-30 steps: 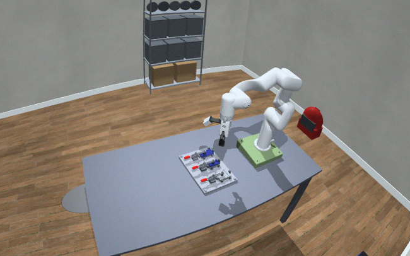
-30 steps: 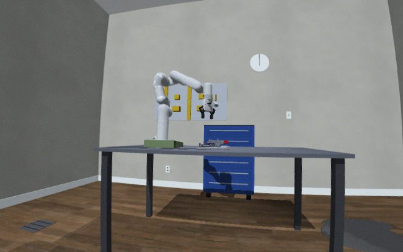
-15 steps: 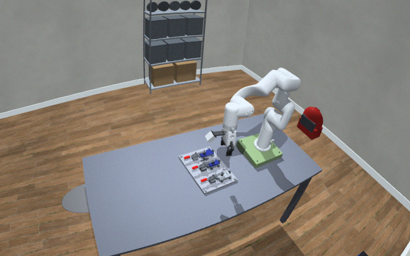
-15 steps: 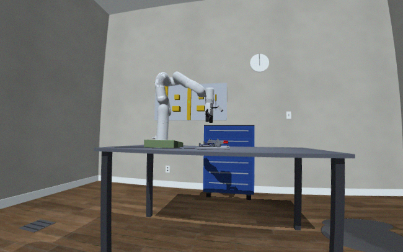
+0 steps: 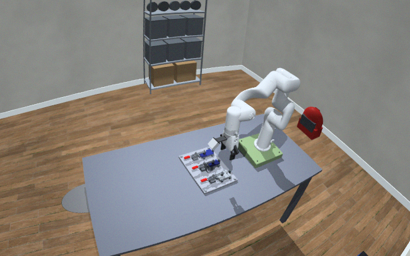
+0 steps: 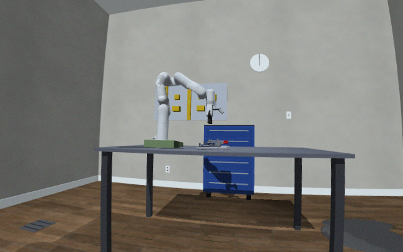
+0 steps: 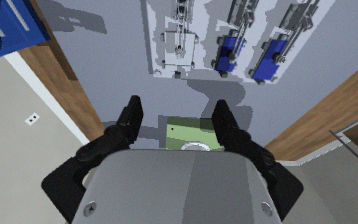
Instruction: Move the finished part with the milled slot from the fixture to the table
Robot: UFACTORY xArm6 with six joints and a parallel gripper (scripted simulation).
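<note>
The grey curved-edged table (image 5: 143,197) carries a pale grey rectangular fixture plate (image 5: 213,190) near centre, with a green square base plate (image 5: 275,156) at its two o'clock.
</note>
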